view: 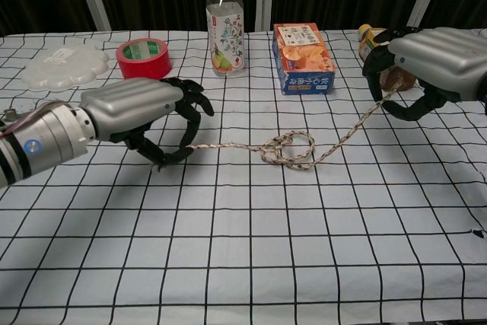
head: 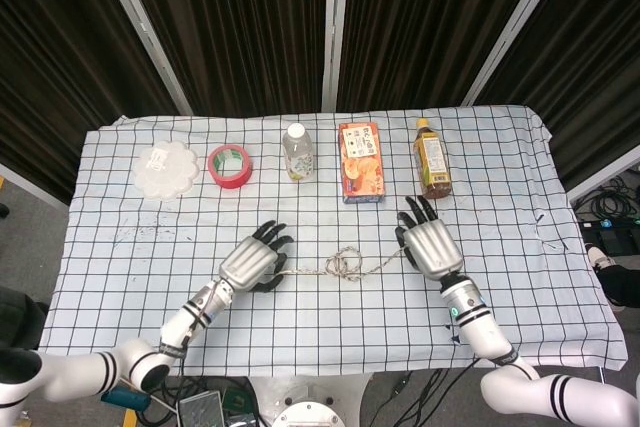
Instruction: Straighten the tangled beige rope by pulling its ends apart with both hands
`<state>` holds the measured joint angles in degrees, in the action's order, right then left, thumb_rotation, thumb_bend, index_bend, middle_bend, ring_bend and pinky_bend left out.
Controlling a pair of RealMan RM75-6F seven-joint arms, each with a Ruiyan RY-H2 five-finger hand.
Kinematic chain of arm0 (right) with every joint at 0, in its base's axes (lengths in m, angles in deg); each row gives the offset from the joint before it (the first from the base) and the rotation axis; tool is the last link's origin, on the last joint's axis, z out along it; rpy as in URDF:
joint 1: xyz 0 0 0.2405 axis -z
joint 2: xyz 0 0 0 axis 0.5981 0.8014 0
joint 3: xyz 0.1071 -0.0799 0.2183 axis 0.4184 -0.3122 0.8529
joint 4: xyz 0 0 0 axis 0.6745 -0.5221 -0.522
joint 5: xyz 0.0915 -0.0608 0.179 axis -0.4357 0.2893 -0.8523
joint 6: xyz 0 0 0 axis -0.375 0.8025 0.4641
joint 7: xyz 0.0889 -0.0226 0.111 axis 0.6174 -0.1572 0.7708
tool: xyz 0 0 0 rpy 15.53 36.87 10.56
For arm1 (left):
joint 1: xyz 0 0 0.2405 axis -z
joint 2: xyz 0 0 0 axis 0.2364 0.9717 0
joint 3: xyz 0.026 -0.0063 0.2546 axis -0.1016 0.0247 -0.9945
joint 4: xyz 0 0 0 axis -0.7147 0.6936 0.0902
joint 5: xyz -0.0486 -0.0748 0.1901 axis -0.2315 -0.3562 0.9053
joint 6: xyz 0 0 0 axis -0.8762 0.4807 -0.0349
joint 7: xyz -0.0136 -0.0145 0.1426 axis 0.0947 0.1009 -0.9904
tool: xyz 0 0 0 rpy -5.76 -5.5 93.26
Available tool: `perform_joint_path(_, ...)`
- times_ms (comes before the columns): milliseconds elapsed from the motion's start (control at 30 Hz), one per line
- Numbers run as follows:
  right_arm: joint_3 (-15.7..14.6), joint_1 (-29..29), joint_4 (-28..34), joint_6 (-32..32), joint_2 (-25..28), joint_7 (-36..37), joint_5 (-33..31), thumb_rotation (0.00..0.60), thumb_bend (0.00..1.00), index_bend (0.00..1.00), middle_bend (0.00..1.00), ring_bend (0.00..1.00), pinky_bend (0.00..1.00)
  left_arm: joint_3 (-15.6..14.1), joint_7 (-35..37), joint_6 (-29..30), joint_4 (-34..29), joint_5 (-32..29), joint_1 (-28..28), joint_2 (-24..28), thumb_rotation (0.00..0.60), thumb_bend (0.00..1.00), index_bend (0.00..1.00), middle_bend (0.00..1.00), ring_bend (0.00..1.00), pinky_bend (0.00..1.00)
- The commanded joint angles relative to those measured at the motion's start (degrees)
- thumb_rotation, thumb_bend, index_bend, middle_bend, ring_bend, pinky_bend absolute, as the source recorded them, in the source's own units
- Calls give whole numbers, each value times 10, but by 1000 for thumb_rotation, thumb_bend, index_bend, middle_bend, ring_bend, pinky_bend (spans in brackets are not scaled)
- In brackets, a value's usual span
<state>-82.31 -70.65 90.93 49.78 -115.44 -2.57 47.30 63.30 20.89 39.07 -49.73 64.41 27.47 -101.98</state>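
Checked tablecloth (head: 500, 297) beneath knotted rope (view: 293, 150); dark curtains (head: 240, 17), seemingly pleated, behind.

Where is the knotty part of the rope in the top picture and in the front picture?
Head view: the rope knot lies at lower centre, between the left hand and the right hand.
Chest view: the rope knot lies just right of centre, the rope running from it to each hand.
Shared landmark: the orange box stands behind the knot in both.
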Motion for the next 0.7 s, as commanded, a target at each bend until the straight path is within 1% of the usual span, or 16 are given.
perform_joint_path(33, 5, 8, 6, 9, 14, 8, -6, 600, 505, 688, 244, 0, 0, 2, 22, 23, -11, 3, -16, 28, 520, 414, 611, 170, 0, 0)
perform_joint_path(267, 9, 43, 24, 40, 56, 48, -20, 600, 506, 688, 244, 0, 0, -1, 66, 64, -10, 3, -52, 89, 522, 415, 611, 170, 0, 0)
perform_joint_path(433, 5, 67, 32, 58, 83, 78, -21, 600, 506, 688, 244, 0, 0, -6, 101, 76, -3, 10, -67, 120, 522, 415, 610, 170, 0, 0)
perform_joint_path(700, -1, 93, 22, 68, 110, 100, -25, 600, 506, 688, 244, 0, 0, -30, 130, 83, -2, 30, -89, 143, 522, 414, 610, 170, 0, 0)
